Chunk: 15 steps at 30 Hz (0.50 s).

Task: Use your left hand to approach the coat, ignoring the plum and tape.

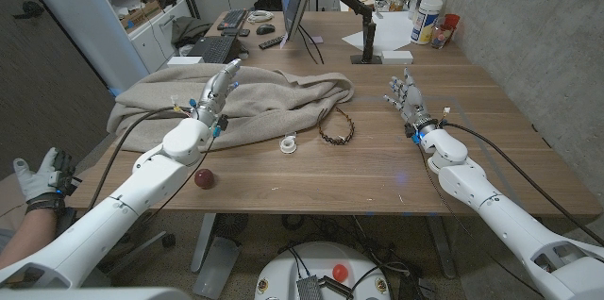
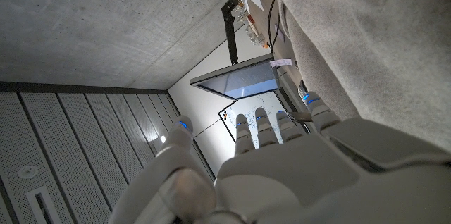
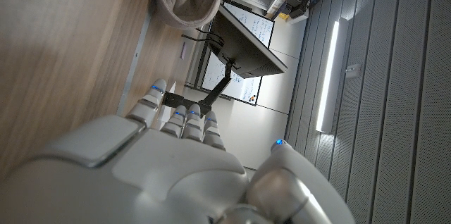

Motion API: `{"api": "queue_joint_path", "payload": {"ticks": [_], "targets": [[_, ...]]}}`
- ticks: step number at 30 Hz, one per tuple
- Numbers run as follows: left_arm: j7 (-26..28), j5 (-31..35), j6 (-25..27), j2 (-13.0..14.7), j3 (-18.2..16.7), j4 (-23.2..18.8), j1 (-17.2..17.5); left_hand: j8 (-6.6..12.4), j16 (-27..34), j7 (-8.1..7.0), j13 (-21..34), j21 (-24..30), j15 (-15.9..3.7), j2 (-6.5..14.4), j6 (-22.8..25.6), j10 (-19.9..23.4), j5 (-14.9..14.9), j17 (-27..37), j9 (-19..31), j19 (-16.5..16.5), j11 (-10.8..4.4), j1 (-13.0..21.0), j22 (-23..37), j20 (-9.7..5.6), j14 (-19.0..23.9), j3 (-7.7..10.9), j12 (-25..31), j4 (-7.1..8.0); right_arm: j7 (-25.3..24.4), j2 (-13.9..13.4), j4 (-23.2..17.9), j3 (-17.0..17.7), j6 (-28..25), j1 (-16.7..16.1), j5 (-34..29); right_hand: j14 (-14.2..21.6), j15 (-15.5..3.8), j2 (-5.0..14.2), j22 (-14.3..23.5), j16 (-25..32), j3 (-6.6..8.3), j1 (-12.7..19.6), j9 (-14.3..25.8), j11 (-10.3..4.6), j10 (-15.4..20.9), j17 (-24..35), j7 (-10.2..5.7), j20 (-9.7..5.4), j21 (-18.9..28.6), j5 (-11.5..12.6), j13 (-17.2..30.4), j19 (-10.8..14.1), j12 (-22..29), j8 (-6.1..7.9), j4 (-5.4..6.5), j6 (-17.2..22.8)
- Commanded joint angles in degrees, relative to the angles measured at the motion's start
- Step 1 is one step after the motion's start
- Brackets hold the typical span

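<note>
Beige coat (image 1: 245,97), one, lies under the spread left hand (image 1: 215,92); one plum (image 1: 204,179), one tape (image 1: 289,144); right hand (image 1: 406,94) spread too.

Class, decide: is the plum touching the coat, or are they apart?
Apart. The head view shows the plum lying on bare wood near the table's front edge, with a clear strip of tabletop between it and the beige coat heaped farther back.

My arms are glossy white rounded shells, and a black cable runs along each forearm to the wrist. My left hand (image 1: 215,92) and right hand (image 1: 407,94) are light grey with segmented fingers (image 2: 262,127), small blue lights glowing at the fingertips and blue fittings at the wrists.
</note>
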Motion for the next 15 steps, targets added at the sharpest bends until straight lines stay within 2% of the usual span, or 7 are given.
{"api": "queue_joint_path", "payload": {"ticks": [1, 6, 10, 15], "targets": [[2.2, 3.1, 3.6, 2.3, -0.6, -3.6, 0.7, 0.05, 0.3, 0.11, 0.1, -0.2, -0.33, 0.6, 0.3, 0.3, 0.4, 0.1, 0.2, -0.2, -0.20, 0.3, 0.1, 0.22, -0.3, 0.16, 0.1, -0.50, 0.0, -0.1, -0.1, -0.1, -0.1, 0.0, -0.1, -0.6, 0.12, 0.08, 0.1, -0.1, -0.41, 0.0, 0.1, -0.31, -0.1, 0.0, -0.35, 0.00, 0.2, 0.2, 0.0, -0.5, 0.0, 0.21, 0.15, -0.2], [2.5, 4.3, 4.8, 2.8, -0.5, -4.6, 0.7, 0.02, 0.3, 0.07, 0.1, -0.2, -0.36, 0.6, 0.3, 0.4, 0.4, 0.1, 0.2, -0.2, -0.22, 0.3, 0.1, 0.23, -0.3, 0.18, 0.1, -0.59, 0.0, -0.1, -0.1, -0.1, -0.2, 0.0, 0.0, -0.7, 0.09, 0.09, 0.1, -0.1, -0.48, 0.0, 0.1, -0.24, -0.1, -0.1, -0.42, 0.02, 0.2, 0.2, 0.0, -0.6, 0.0, 0.21, 0.15, -0.2], [3.4, 6.8, 8.0, 4.2, 0.3, -6.6, 0.2, 0.00, 0.3, 0.06, 0.1, -0.2, -0.34, 0.6, 0.3, 0.4, 0.4, 0.1, 0.2, -0.2, -0.32, 0.4, 0.1, 0.20, -0.3, 0.20, 0.1, -0.64, 0.1, -0.1, -0.1, -0.1, 0.0, 0.0, -0.1, -0.7, 0.10, 0.10, 0.1, 0.0, -0.50, 0.0, 0.1, -0.27, -0.1, -0.1, -0.43, 0.01, 0.2, 0.2, 0.0, -0.6, 0.1, 0.21, 0.15, -0.2], [2.7, 6.8, 6.8, 3.8, 0.2, -6.2, 0.2, -0.05, 0.2, 0.07, 0.1, -0.3, -0.34, 0.7, 0.3, 0.4, 0.4, 0.1, 0.2, -0.4, -0.38, 0.5, 0.1, 0.33, -0.5, 0.26, 0.1, -0.73, 0.2, -0.1, 0.0, -0.1, 0.1, 0.0, -0.2, -0.7, 0.07, 0.12, 0.1, 0.0, -0.55, 0.0, 0.1, -0.37, 0.0, -0.1, -0.45, 0.01, 0.2, 0.2, 0.0, -0.6, 0.1, 0.21, 0.16, -0.2]]}}
